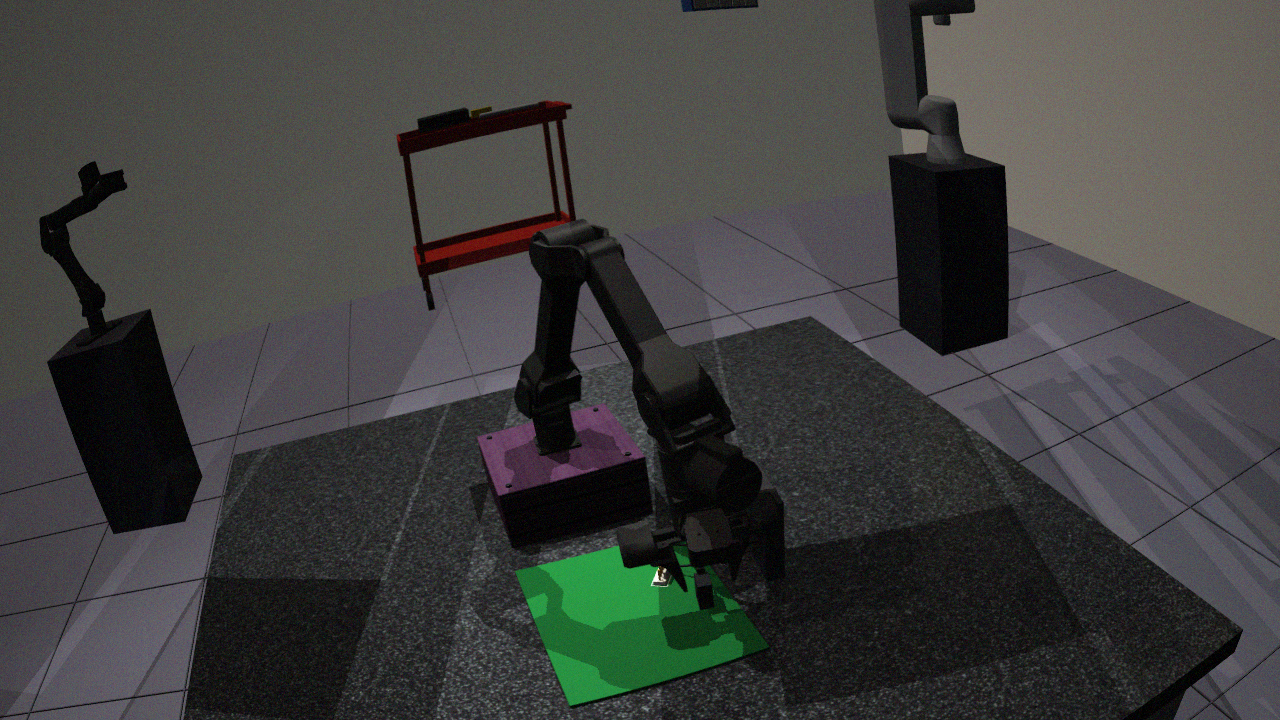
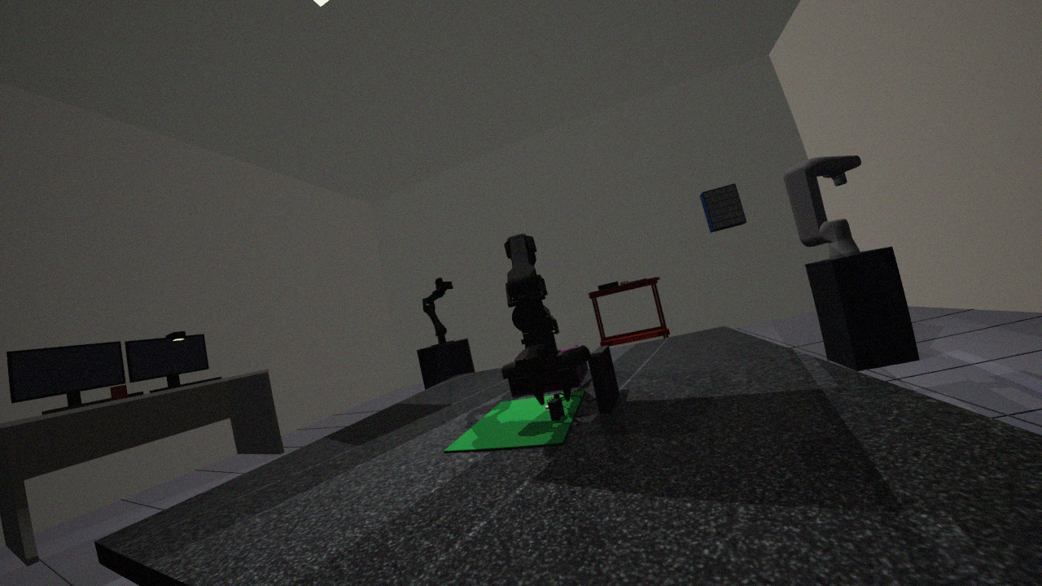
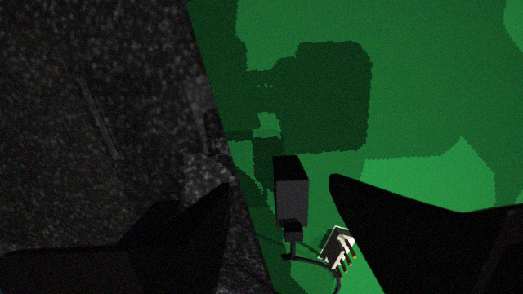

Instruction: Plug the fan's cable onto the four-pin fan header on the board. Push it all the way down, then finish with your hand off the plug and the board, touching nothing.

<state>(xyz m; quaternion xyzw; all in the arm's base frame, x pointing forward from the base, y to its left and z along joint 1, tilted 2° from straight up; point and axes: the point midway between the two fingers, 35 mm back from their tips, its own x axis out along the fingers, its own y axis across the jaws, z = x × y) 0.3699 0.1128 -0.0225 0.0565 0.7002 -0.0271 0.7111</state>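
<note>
The green board (image 1: 608, 644) (image 2: 502, 430) (image 3: 409, 82) lies flat on the dark stone table. The black fan plug (image 3: 290, 196) (image 1: 704, 592) (image 2: 555, 408) stands on the board near its edge, with its thin cable (image 3: 304, 259) curling away from its base. The white four-pin header (image 3: 337, 249) (image 1: 662, 577) sits just beside the plug. My gripper (image 3: 279, 185) (image 1: 702, 573) (image 2: 548, 397) is low over the board with one finger on each side of the plug. A gap shows on both sides, so it is open and holds nothing. The dark fan body (image 1: 769, 537) (image 2: 603, 378) stands upright beside the board.
The arm's purple base block (image 1: 572, 465) stands right behind the board. Off the table are a red cart (image 1: 487, 188), two dark pedestals (image 1: 120, 420) (image 1: 948, 250) with other arms, and a desk with monitors (image 2: 109, 364). The table's front edge (image 1: 1163, 680) is near.
</note>
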